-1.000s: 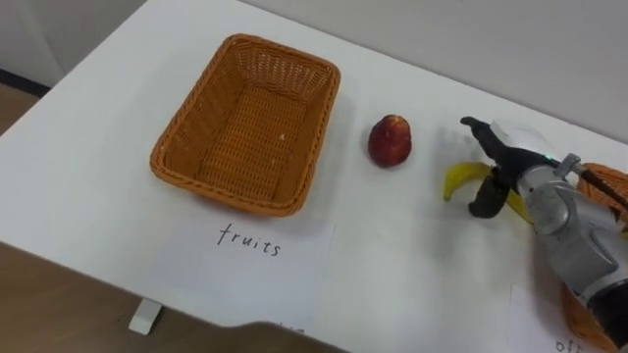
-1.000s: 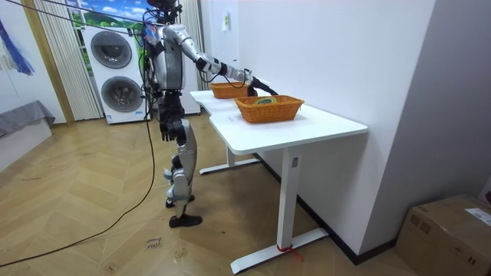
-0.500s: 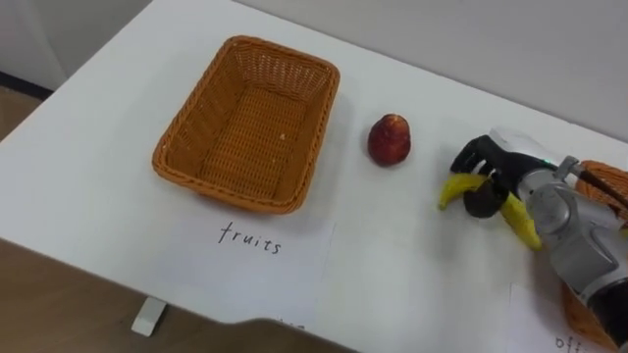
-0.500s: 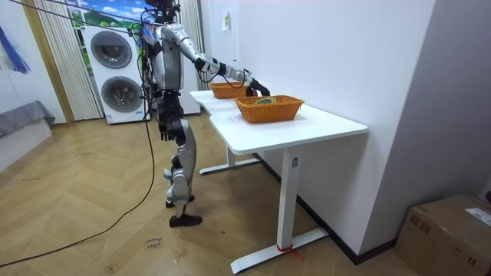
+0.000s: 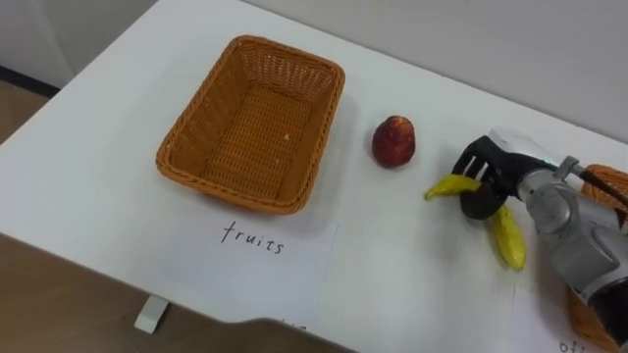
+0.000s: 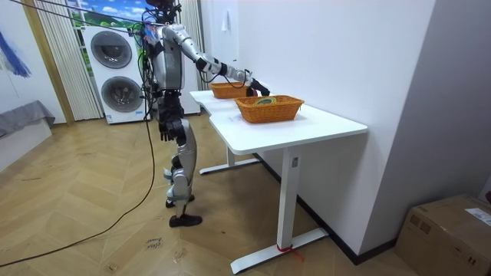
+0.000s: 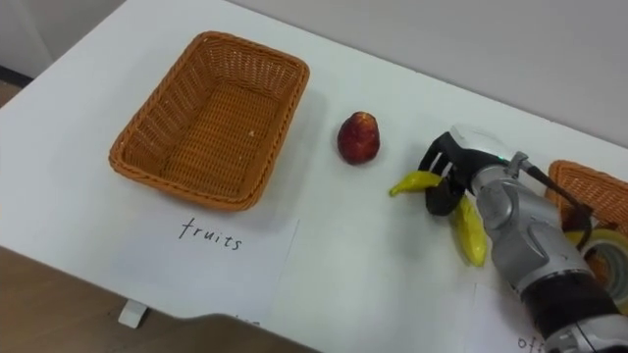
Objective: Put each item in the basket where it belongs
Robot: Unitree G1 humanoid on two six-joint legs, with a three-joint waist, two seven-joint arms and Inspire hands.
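An empty wicker fruit basket [image 5: 250, 123] stands on the white table [image 5: 392, 284], behind a paper label [image 5: 253, 240]. To its right lies a red apple [image 5: 393, 140]. Further right is a yellow banana [image 5: 507, 235] on the tabletop, its tip pointing toward the apple. My right hand [image 5: 488, 167] has its fingers curled over the banana's middle. A second wicker basket [image 7: 584, 191] with a tape roll [image 7: 608, 250] in it sits at the right edge. My left hand [image 6: 164, 127] hangs by my hip in the room view.
I stand at the long front side of the table [image 6: 307, 126], right arm stretched over it. The wall runs along the table's far side. Two stacked washing machines [image 6: 115, 73] stand behind me. Bare tabletop lies between the fruit basket and the apple.
My right hand went from open above the banana to curled round it. The banana has turned, its tip now nearer the apple.
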